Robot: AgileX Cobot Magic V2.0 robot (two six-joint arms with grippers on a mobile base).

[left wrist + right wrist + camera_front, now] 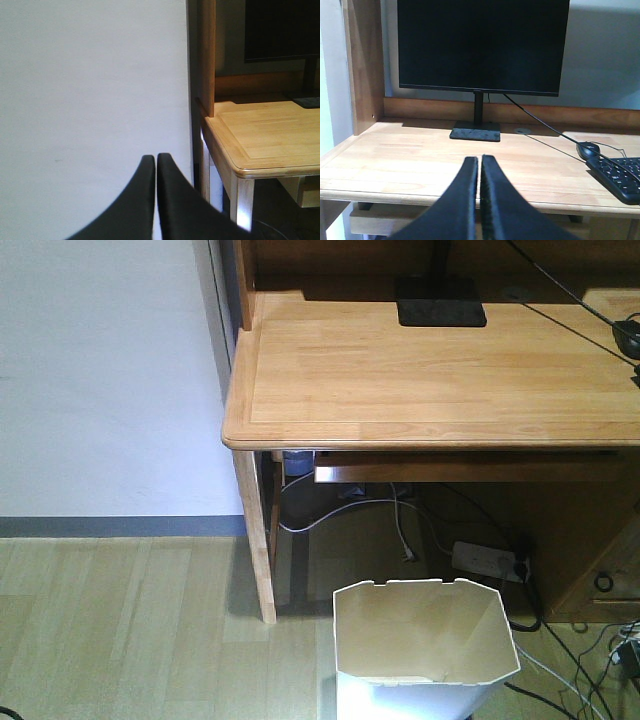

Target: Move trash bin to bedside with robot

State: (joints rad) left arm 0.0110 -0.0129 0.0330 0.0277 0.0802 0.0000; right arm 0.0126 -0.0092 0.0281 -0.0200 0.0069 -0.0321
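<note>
Empty and pressed closed, left gripper (155, 158) and right gripper (479, 160) hang nearest. White trash bin (420, 640) stands before the wooden desk (400, 370) edge; open floor (130, 630) left, cables (556, 673) right.

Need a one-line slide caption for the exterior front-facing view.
White trash bin standing on the floor in front of a light wooden desk, power strip underneath.

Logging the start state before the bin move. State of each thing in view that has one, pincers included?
trash bin: upright, top open, no contents visible
left pincer: shut, empty
right pincer: shut, empty
monitor: screen dark
pull-out tray: pushed in under the desk
</note>
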